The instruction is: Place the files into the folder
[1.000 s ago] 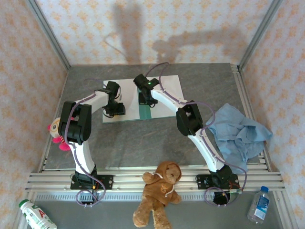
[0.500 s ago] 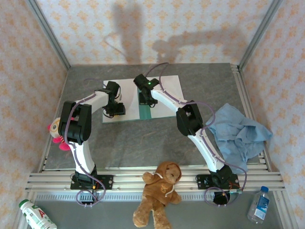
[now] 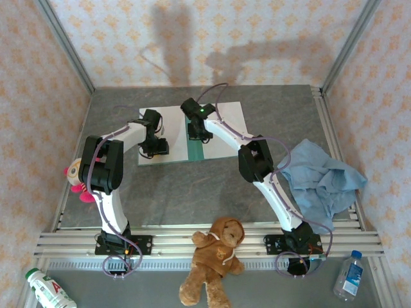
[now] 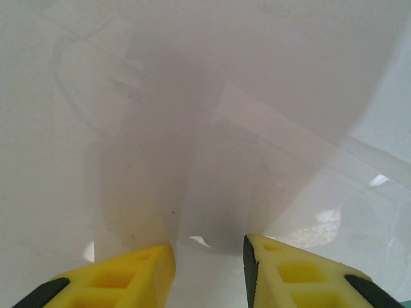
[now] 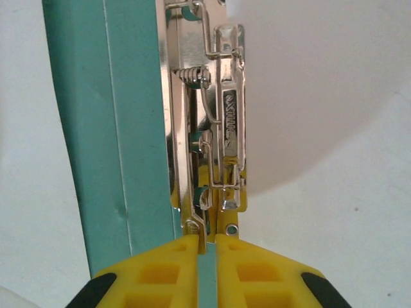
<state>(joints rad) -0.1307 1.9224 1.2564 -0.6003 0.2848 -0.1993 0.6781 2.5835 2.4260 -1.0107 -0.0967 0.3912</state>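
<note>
1. Top view: the folder (image 3: 204,151) is lying open at the far middle of the grey table (image 3: 192,192), with the files (image 3: 228,119) showing white across it. My left gripper (image 3: 154,149) is sitting low over its left half, and my right gripper (image 3: 196,131) is sitting over its middle.
2. Left wrist: my yellow fingers (image 4: 128,282) are standing spread apart over white paper, gripping nothing.
3. Right wrist: my fingers (image 5: 257,269) are almost pressing together at the near end of the metal clip (image 5: 221,115). I cannot tell whether they are pinching it. Teal card is running along the left.

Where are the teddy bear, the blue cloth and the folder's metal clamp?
teddy bear (image 3: 218,256), top view, its belly.
blue cloth (image 3: 321,179), top view, its middle.
metal clamp (image 5: 228,122), right wrist view, its lever.
</note>
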